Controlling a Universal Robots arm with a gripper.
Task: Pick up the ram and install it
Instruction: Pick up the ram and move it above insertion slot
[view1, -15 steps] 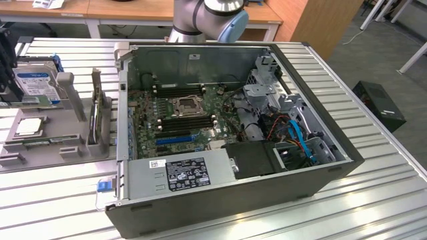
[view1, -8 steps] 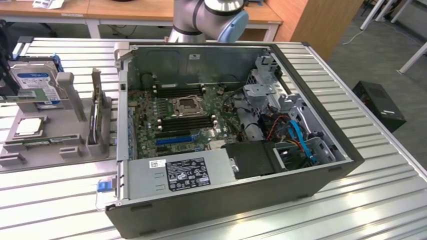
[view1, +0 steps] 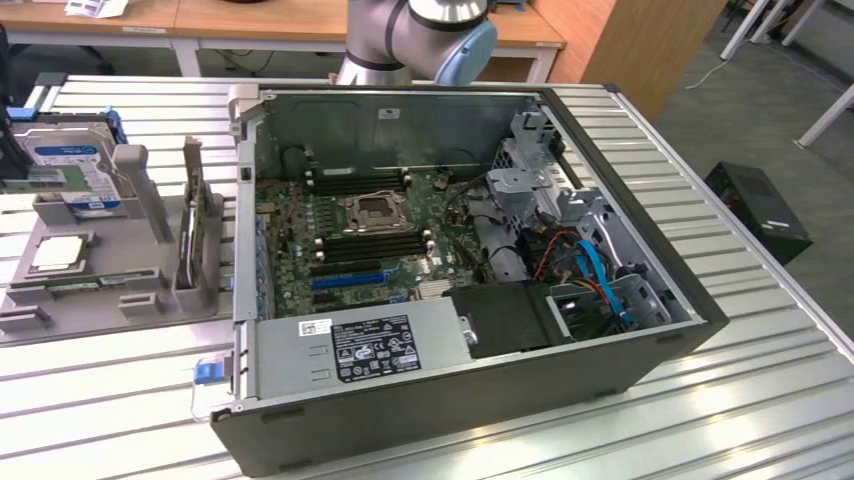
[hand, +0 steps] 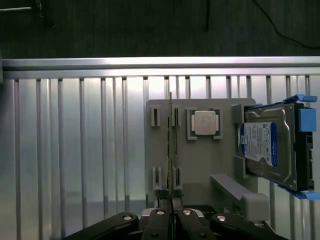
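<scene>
Green ram is stood edgewise in the grey holder; the gripper holding another ram stick should be centred along it.

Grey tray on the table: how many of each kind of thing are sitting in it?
Thin green ram stick: 1
Square silver processor chip: 1
Silver hard drive with a blue label: 1
Upright circuit card: 1
Total: 4

The arm is silvery-grey tubing with a pale blue joint cap; the gripper looks black, dotted with shiny screw heads.
</scene>
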